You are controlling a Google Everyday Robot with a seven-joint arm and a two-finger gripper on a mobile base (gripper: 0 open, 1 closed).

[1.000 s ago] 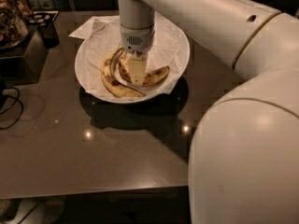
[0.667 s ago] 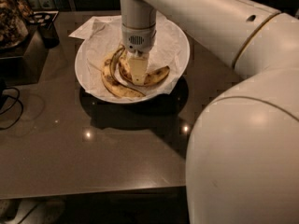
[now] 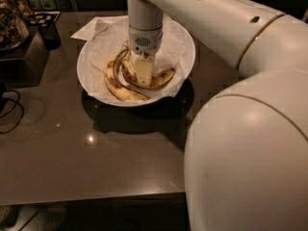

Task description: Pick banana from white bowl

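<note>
The white bowl (image 3: 185, 52) stands on the dark table, lined with crumpled white paper. Two bananas lie in it. The plumper, strongly curved banana (image 3: 161, 79) with a dark tip lies on the right. A slimmer banana (image 3: 115, 86) curves around it on the left. My gripper (image 3: 143, 73) reaches straight down into the bowl from the white arm. It is right at the middle of the curved banana and hides that part of it.
A dark cup (image 3: 49, 32) and a container of mixed items (image 3: 12, 25) stand at the back left. A black cable (image 3: 9, 109) lies at the left edge. The table's front edge (image 3: 91, 196) runs along the bottom. My arm's large white body (image 3: 245, 153) fills the right side.
</note>
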